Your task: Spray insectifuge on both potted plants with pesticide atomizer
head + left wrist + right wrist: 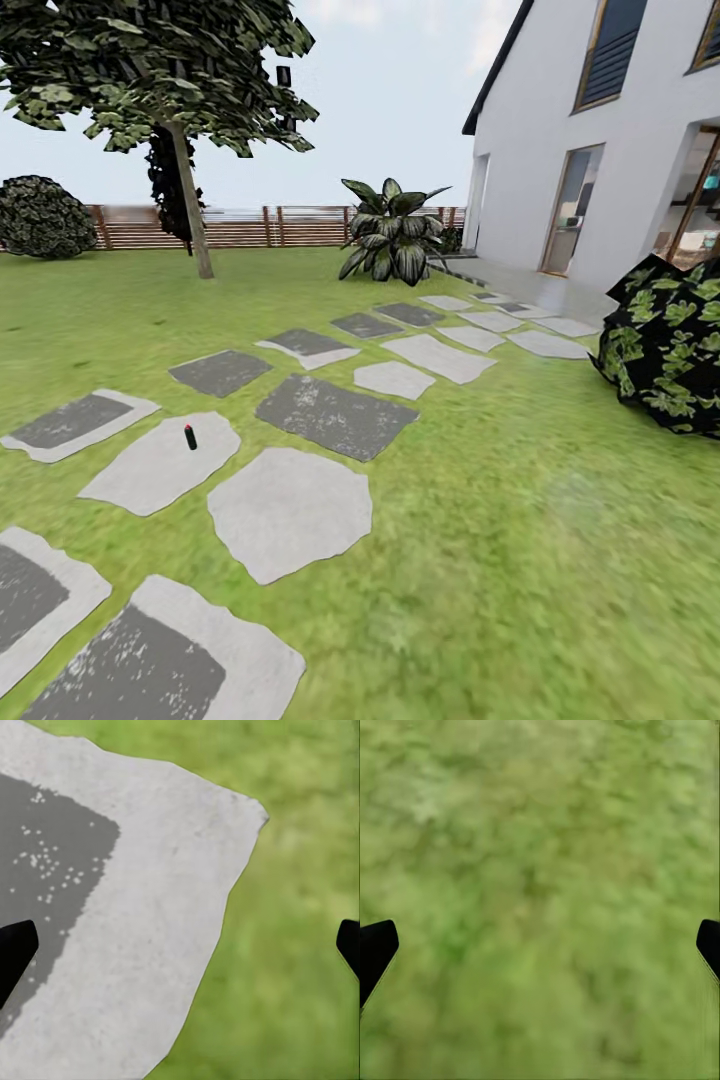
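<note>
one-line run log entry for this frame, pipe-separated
phase: approach | pesticide atomizer: upright on pale stepping stone, untouched | left gripper: open, empty, over stone edge | right gripper: open, empty, over lawn

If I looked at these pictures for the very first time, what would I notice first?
Probably the trail of pale and dark stepping stones winding across the green lawn toward the white house. Then a tiny dark bottle with a red top standing alone on one pale stone at the left, and a big leafy plant by the fence.
</note>
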Available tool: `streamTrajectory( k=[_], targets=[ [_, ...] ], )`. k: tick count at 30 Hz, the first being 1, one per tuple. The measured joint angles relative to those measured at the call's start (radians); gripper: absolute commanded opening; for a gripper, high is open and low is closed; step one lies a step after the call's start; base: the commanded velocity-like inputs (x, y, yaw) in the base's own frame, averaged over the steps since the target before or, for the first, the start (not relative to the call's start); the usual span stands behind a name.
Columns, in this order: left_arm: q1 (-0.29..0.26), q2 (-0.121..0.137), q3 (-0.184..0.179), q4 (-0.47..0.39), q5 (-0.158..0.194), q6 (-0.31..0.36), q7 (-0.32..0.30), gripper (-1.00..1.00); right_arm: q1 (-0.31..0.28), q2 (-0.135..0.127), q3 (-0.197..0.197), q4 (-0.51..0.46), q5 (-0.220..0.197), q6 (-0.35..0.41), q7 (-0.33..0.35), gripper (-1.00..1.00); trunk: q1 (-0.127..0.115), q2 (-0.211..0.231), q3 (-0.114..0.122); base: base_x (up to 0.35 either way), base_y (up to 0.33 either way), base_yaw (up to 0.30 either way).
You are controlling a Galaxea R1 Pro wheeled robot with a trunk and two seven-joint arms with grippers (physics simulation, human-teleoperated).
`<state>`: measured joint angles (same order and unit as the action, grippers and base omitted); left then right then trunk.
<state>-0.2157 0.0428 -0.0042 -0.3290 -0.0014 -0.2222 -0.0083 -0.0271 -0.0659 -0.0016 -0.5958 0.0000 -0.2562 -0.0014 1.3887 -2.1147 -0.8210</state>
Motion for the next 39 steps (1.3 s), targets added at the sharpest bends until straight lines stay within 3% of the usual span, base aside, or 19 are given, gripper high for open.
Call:
streamTrajectory(
  k=[15,39],
  targets=[
    [0.0,0.0,0.0,0.0,-0.001,0.0,0.0,1.0,0.0,0.0,0.0,0.0,0.0,0.0,0.0,1.0,0.0,0.0,0.0,0.34,0.0,0.032],
    [0.0,0.0,0.0,0.0,-0.001,0.0,0.0,1.0,0.0,0.0,0.0,0.0,0.0,0.0,0.0,1.0,0.0,0.0,0.01,0.34,0.0,0.208]
  ],
)
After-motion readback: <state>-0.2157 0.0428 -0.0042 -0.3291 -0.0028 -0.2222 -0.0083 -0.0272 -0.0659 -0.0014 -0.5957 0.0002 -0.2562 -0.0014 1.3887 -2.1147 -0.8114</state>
